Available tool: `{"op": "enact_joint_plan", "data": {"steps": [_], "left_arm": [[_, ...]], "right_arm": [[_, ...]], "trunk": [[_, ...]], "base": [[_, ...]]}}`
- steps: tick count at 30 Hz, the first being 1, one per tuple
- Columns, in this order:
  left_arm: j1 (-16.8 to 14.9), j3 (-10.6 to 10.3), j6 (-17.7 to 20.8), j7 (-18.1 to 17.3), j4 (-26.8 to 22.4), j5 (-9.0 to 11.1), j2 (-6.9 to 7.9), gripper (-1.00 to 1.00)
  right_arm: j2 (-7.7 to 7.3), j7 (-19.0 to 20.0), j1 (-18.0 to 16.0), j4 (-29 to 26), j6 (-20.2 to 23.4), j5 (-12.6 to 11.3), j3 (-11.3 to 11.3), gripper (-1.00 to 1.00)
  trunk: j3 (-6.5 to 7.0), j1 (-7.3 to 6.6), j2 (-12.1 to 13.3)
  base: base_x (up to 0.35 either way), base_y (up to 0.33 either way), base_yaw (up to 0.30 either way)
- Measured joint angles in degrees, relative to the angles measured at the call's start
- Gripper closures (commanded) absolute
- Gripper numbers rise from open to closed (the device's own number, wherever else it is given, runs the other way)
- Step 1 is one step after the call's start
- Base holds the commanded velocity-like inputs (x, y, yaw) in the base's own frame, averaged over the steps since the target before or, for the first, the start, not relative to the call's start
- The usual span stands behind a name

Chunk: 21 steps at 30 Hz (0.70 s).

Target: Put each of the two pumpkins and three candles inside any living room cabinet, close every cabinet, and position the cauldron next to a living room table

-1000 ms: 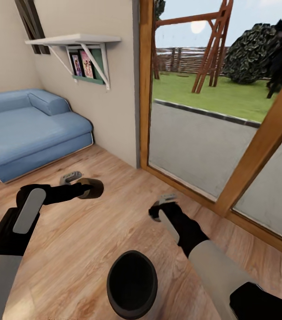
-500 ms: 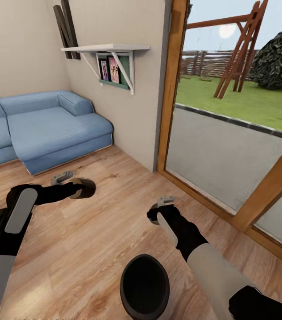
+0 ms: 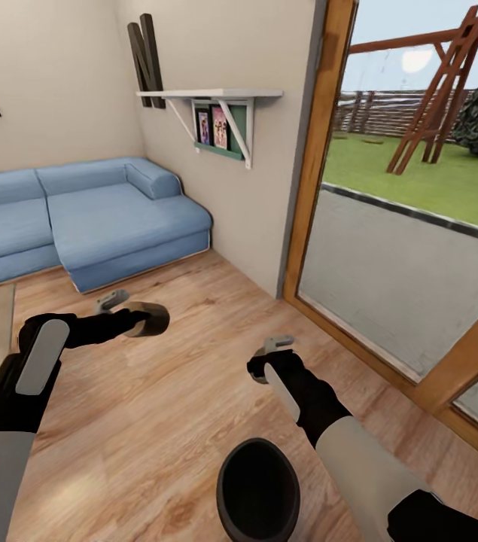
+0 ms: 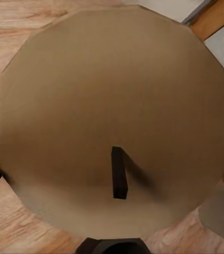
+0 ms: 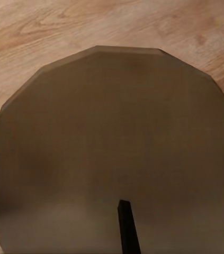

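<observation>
Matte black round-bellied cauldron (image 3: 258,492) sits at bottom centre on pale wood plank floor (image 3: 156,421), between left gripper (image 3: 115,302) and right gripper (image 3: 278,345), whose finger spread I cannot tell.

Blue sofa (image 3: 80,214), black cauldron (image 3: 258,489)

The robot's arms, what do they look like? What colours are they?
Both arms look alike in the head view. The part nearest the body is a pale grey tube, then a black sleeve-like section runs to the wrist. A light grey rounded strip lies along the left arm. The left gripper and right gripper are black, with a small grey piece at each wrist. No cables or markings show.
</observation>
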Motion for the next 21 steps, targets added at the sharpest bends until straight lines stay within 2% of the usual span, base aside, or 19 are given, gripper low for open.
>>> {"op": "enact_joint_plan", "data": {"steps": [2,21], "left_arm": [[0.0,0.1,0.1,0.0,0.0,-0.5,-0.07,1.0],[0.0,0.1,0.1,0.0,0.1,-0.5,-0.05,1.0]], "right_arm": [[0.02,0.0,0.0,0.0,0.0,0.0,0.1,1.0],[0.18,0.0,0.0,-0.1,-0.1,-0.1,0.2,1.0]], "trunk": [[0.47,-0.44,0.8],[4.94,-4.61,8.4]], "base": [[0.0,0.0,0.193],[0.0,0.0,0.232]]}}
